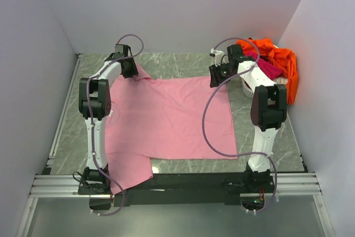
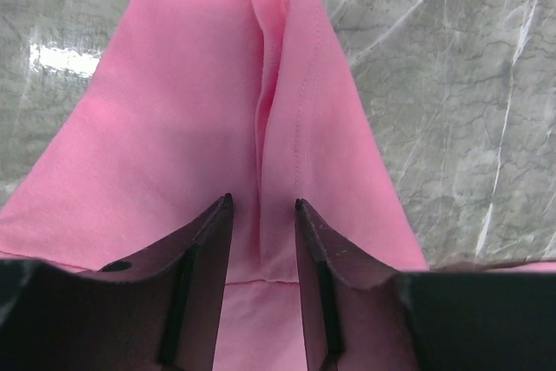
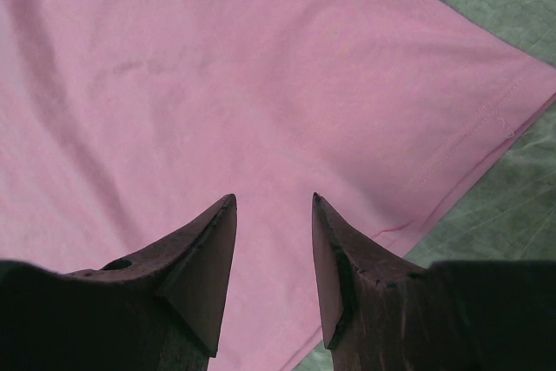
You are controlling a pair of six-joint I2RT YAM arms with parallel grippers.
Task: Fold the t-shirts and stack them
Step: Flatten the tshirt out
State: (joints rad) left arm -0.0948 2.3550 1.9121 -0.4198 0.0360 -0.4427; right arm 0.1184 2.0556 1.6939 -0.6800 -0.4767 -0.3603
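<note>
A pink t-shirt (image 1: 166,117) lies spread flat on the marble table, with one sleeve hanging over the near edge. My left gripper (image 1: 131,74) is open at the shirt's far-left sleeve. In the left wrist view its fingers (image 2: 262,204) straddle a raised fold of pink cloth (image 2: 269,84) without closing on it. My right gripper (image 1: 215,77) is open over the shirt's far-right corner. In the right wrist view it (image 3: 274,197) hovers just above flat pink cloth (image 3: 217,67) near the hem. An orange t-shirt (image 1: 284,62) and a magenta t-shirt (image 1: 268,68) lie heaped at the far right.
A white basket (image 1: 246,87) under the heaped shirts sits against the right wall, right behind the right arm. Grey walls close in the table on the left, back and right. Bare marble (image 1: 72,120) shows left of the pink shirt and along the far edge.
</note>
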